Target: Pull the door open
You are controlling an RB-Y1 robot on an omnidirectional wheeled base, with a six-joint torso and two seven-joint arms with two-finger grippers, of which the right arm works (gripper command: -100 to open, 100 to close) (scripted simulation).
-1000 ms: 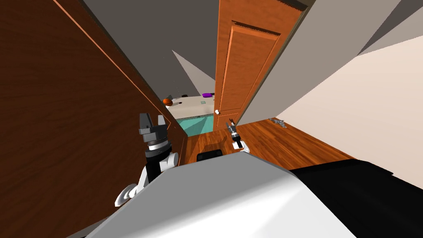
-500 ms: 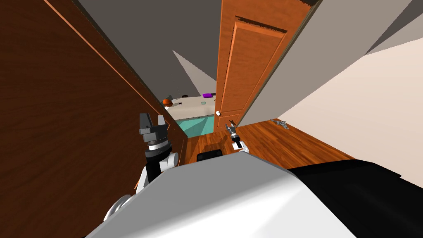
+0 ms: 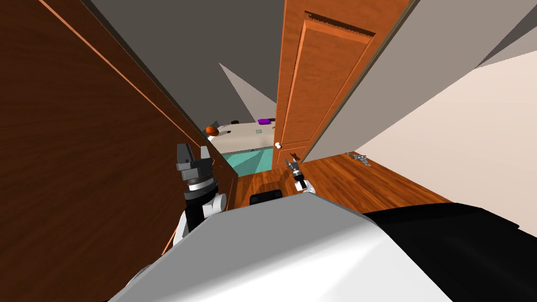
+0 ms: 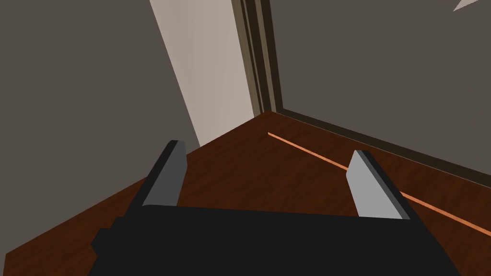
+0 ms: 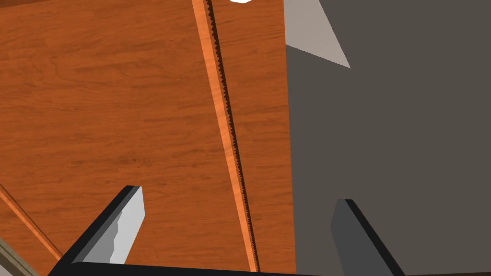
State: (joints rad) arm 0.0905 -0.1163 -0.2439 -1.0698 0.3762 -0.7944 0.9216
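Head view has a dark brown wood panel (image 3: 78, 157) filling the whole outer side of the left gripper (image 3: 193, 151) and running past it toward the doorway. In the left wrist view the same brown plane, crossed by a thin orange line, lies just beyond that gripper's fingers. The fingers stand wide apart with nothing between them, and a grey wall (image 4: 72, 72) meets the panel past the tips.

The door (image 3: 325, 78), orange wood with a raised panel, rises ahead of the right gripper (image 3: 291, 157). It stands ajar, its free edge on the side toward the left gripper. A wood floor (image 3: 356, 183) spreads below the right gripper and out to its outer side. Through the gap, between the two grippers and farther off, lie a teal floor (image 3: 251, 159) and then a pale surface (image 3: 244, 135).

The right gripper is open and empty, aimed at the door's face close to the free edge. In the right wrist view one finger shows against the orange wood and the other against grey wall past the edge.

The white knob (image 3: 277, 144) sits on the door just beyond the right gripper's tips, apart from them. A small grey object (image 3: 359, 156) lies on the floor to that gripper's outer side. An orange ball (image 3: 212, 129) and a purple thing (image 3: 264, 121) rest on the pale surface, well beyond both grippers.
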